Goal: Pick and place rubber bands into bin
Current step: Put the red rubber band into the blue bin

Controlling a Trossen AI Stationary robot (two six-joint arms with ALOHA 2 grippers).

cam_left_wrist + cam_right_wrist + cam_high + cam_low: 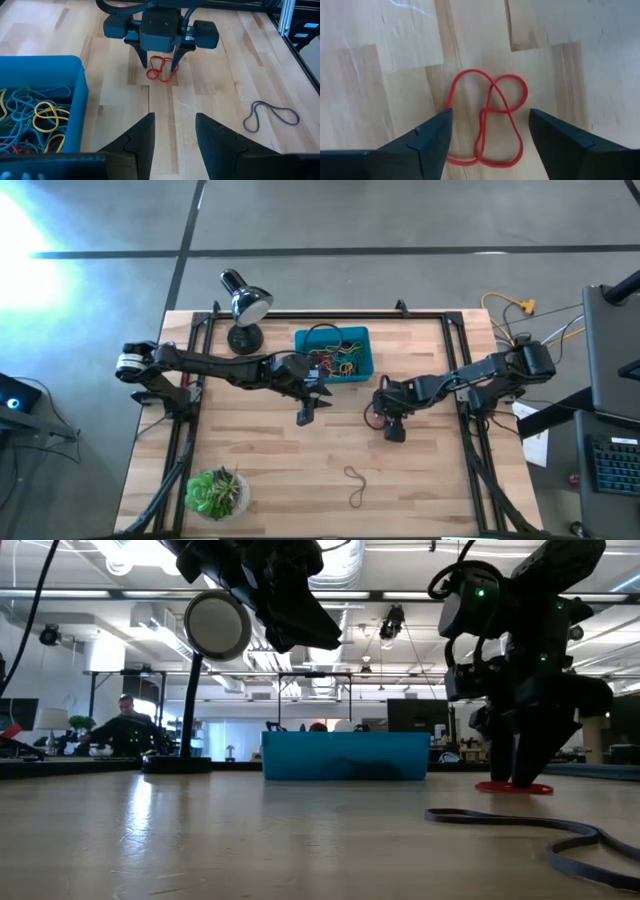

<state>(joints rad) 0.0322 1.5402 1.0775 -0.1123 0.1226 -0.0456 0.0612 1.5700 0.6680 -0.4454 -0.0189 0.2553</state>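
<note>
Right hand: down over the bench (290, 470) at (490, 135), dark fingers spread wide, nothing gripped, straddling the red rubber band (487, 120).
Red rubber band: thin, glossy loop lying flat on pale wood planks, twisted into a pretzel-like figure; long axis runs fore-and-aft between the fingers.
Left hand: hovering beside the bin at (172, 137), fingers parted and empty.
Bin: teal-blue plastic tray (362, 360), low walls, holding a tangle of yellow, green, red and blue bands.
Dark rubber band: floppy loop (357, 485) at the bench's near side, long axis slanting.
Desk lamp: (243, 310), round head, behind the bin's left.
</note>
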